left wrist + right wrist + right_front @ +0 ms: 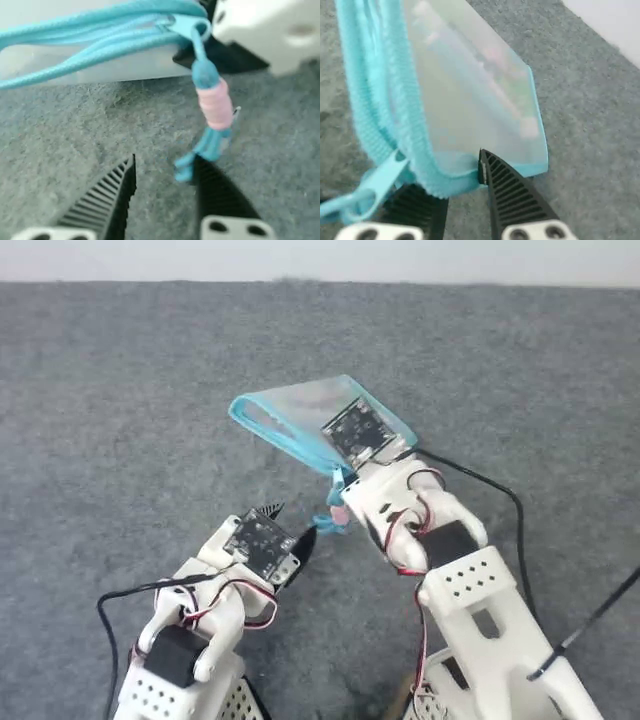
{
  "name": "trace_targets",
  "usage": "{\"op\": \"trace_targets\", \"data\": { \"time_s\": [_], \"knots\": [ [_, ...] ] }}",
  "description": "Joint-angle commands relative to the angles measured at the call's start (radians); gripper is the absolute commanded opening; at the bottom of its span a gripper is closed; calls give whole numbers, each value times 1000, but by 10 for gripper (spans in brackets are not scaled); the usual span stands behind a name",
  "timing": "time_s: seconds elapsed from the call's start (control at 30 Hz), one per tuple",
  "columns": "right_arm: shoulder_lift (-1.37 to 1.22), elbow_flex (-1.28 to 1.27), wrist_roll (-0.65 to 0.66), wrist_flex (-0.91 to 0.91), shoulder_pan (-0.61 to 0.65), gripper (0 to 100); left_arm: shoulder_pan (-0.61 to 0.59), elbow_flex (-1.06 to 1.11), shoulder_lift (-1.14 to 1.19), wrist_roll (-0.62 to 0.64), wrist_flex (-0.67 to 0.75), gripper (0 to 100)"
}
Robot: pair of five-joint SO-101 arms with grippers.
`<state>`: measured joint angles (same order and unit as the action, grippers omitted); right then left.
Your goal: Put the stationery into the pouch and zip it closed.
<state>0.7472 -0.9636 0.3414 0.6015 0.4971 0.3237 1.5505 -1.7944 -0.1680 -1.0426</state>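
In the high view the right arm's circuit board [358, 430] covers one corner of the pouch [295, 410]; the stationery [490, 80] inside shows as blurred streaks through the translucent wall, its kinds beyond telling; in the right wrist view the zip pull [376, 181] and the pouch run off the picture's edge; the tassel [216, 102] is blurred.

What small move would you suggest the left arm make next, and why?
Probably ease the left gripper forward and shut it on the zipper pull. Its jaws stand open with the pull's tassel beside one finger, the right gripper pinches the pouch at that end, and its teal zipper looks unzipped.
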Motion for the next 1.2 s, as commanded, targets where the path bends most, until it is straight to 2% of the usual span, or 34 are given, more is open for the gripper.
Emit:
{"op": "trace_targets", "data": {
  "time_s": [0.0, 0.23, 0.37, 0.57, 0.67, 0.77, 0.87, 1.0, 1.17],
  "knots": [
    [38, 64, 14, -7, 31, 6, 12, -56, 6, 83, 41, 287],
    [-36, 49, 12, -16, 58, 6, 14, -56, 6, 109, 51, 298],
    [-99, 49, 12, -7, 108, 6, 5, -25, 6, 110, 101, 297],
    [-108, 44, 12, 30, 111, 6, 5, 76, 6, 107, 210, 296],
    [-108, 43, 12, 50, 110, 6, 3, 94, 6, 103, 233, 235],
    [-110, 35, 14, 48, 107, 6, -5, 90, 6, 101, 229, 120],
    [-119, 17, 18, 39, 82, 6, -81, 88, 6, 101, 235, 12],
    [-120, 3, 20, 13, 8, 6, -213, 62, 6, 101, 239, 12],
    [-120, -21, 29, -33, -53, 6, -293, 65, 6, 103, 253, 12]
  ]
}}
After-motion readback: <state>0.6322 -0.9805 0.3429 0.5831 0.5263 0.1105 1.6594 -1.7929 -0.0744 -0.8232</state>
